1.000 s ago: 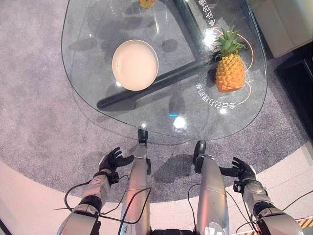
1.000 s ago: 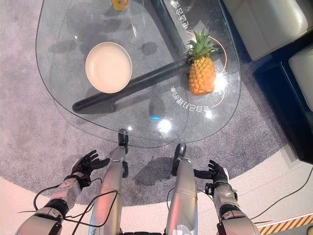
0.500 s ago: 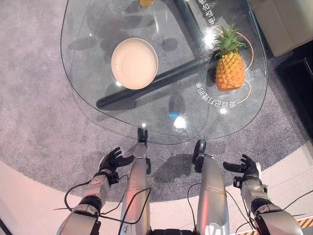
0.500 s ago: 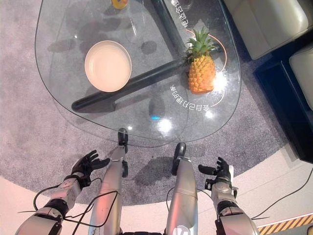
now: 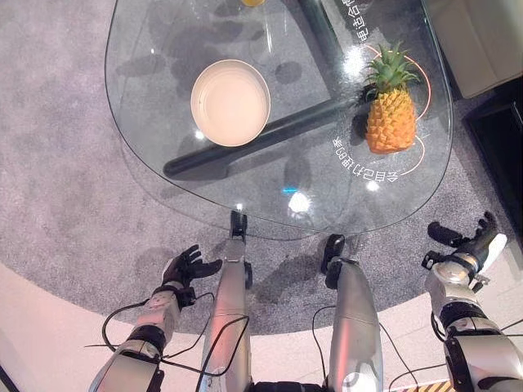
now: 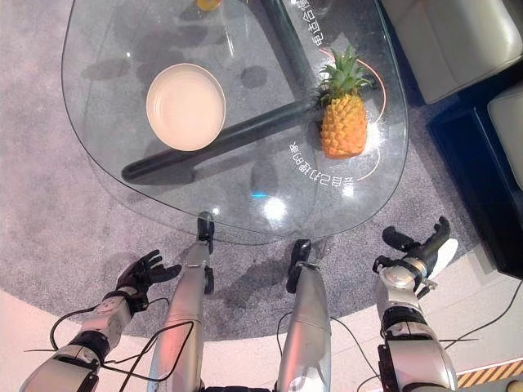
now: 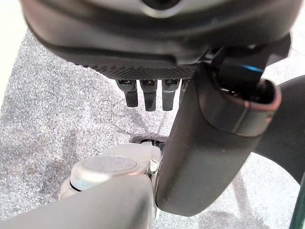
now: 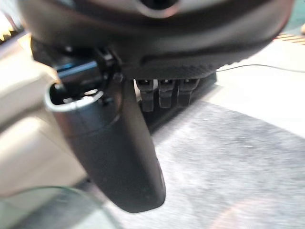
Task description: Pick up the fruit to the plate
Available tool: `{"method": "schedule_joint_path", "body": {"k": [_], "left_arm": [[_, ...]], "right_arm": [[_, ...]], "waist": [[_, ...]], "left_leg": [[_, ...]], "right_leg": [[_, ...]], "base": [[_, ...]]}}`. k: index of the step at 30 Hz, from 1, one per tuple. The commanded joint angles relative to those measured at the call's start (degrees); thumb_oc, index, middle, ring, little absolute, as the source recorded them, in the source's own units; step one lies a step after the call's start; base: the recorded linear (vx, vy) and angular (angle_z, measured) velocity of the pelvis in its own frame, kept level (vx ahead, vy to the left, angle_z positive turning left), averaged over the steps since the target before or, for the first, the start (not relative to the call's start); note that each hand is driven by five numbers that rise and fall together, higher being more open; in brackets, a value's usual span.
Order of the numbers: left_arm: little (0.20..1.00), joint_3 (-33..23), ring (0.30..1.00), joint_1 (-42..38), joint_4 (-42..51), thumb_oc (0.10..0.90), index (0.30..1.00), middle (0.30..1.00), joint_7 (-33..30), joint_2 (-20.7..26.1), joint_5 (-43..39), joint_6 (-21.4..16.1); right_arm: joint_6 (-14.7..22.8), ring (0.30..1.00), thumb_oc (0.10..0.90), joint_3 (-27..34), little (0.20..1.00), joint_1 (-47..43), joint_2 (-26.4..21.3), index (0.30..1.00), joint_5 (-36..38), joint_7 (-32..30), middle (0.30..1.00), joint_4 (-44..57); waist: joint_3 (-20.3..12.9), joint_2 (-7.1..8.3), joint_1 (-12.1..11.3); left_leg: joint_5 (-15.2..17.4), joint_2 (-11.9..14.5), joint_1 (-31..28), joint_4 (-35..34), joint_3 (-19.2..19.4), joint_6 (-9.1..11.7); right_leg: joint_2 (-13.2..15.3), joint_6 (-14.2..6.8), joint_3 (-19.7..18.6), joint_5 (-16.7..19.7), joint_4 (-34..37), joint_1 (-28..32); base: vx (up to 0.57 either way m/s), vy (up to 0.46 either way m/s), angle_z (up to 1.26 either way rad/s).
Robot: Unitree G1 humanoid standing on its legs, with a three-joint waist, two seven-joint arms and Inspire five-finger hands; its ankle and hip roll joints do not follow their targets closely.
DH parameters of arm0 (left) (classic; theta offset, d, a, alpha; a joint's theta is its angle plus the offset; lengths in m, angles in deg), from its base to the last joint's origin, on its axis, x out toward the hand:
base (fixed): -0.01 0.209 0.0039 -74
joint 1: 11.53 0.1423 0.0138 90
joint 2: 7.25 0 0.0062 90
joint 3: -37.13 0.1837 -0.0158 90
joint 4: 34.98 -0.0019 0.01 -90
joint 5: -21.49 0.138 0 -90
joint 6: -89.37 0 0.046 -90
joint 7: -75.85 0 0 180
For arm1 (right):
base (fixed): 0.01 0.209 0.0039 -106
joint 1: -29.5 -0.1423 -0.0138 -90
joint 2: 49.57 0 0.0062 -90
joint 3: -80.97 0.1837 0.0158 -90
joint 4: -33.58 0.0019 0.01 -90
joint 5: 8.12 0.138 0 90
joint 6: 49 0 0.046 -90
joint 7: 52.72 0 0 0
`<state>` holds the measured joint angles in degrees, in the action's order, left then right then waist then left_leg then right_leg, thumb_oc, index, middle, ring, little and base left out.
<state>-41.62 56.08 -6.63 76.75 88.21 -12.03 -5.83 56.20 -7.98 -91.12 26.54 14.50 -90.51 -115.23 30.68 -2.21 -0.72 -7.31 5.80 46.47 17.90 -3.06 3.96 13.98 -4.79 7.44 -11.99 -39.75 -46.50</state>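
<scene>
**Pineapple on its side, hands apart**

Pineapple (image 5: pixel 391 116) lies on the glass worktop (image 5: pixel 155 139), crown pointing away, well beyond the raised right hand (image 5: pixel 466 245), fingers spread, empty. Plate (image 5: pixel 230 103) sits far past the relaxed left hand (image 5: pixel 185 268).

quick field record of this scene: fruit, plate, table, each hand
fruit: pineapple, lying on its side on the table's right part, apart from the plate
plate: cream plate, empty, on the table's left part
table: glass table over grey carpet
left hand: left hand, open, low, short of the table
right hand: right hand, open, holding nothing, off the table's right near edge
</scene>
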Motion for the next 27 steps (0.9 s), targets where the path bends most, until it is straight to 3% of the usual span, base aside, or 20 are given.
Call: {"method": "schedule_joint_path", "body": {"k": [1,7,15,21,27], "left_arm": [[0.900,1.0,0.900,2.5,-0.4,0.800,0.900,0.900,-0.5,3.3,-2.0,0.2],[0.900,1.2,0.900,3.8,1.1,0.800,0.900,0.900,-0.8,3.7,-3.2,0.4],[0.900,1.0,0.900,4.1,0.3,0.800,0.900,0.900,0.2,3.3,-3.6,-0.3],[0.900,0.5,0.900,4.3,0.3,0.800,0.900,0.900,-0.1,2.4,-3.8,-0.4],[0.900,-0.4,0.900,5.5,1.1,0.800,0.900,0.900,-0.5,1.1,-3.1,-0.8]], "right_arm": [[4.2,0.900,0.800,3.3,0.900,1.0,-7.4,0.900,-1.4,-9.6,0.900,4.5],[4.6,0.900,0.800,3.6,0.900,1.4,-8.7,0.900,-3.9,-19.9,0.900,16.9],[9.8,0.900,0.800,4.6,0.900,0.0,-10.1,0.900,-9.4,-24.6,0.900,25.9],[7.8,0.900,0.800,4.0,0.900,0.6,-8.9,0.900,-16.7,-27.9,0.900,36.5],[5.7,0.900,0.800,2.9,0.900,1.8,-7.2,0.900,-22.1,-27.1,0.900,46.0]], "waist": [[-0.9,1.11,-0.4],[-0.9,1.16,0.3],[-0.9,0.92,0.7],[-0.9,0.77,1.5],[-0.9,0.50,1.9]], "left_leg": [[10.6,0.7,0.3,11.9,1.1,-1.0],[10.3,0.6,-0.1,11.0,1.5,-1.0],[10.1,0.5,-1.0,10.1,2.0,-1.0],[9.8,0.4,-1.2,9.4,2.4,-1.2],[9.5,0.3,-1.5,8.8,2.9,-1.3]], "right_leg": [[0.5,-1.8,-2.3,12.3,11.3,0.4],[0.6,-1.8,-2.2,12.4,12.0,0.5],[0.6,-1.9,-2.2,12.3,12.6,1.1],[0.6,-1.9,-2.5,12.3,13.0,1.1],[0.7,-2.0,-2.8,12.4,13.6,1.2]], "base": [[-0.01,0.009,0.03],[0.00,0.005,0.00],[0.00,0.015,0.01],[0.00,0.041,-0.02],[0.00,0.017,-0.01]]}}
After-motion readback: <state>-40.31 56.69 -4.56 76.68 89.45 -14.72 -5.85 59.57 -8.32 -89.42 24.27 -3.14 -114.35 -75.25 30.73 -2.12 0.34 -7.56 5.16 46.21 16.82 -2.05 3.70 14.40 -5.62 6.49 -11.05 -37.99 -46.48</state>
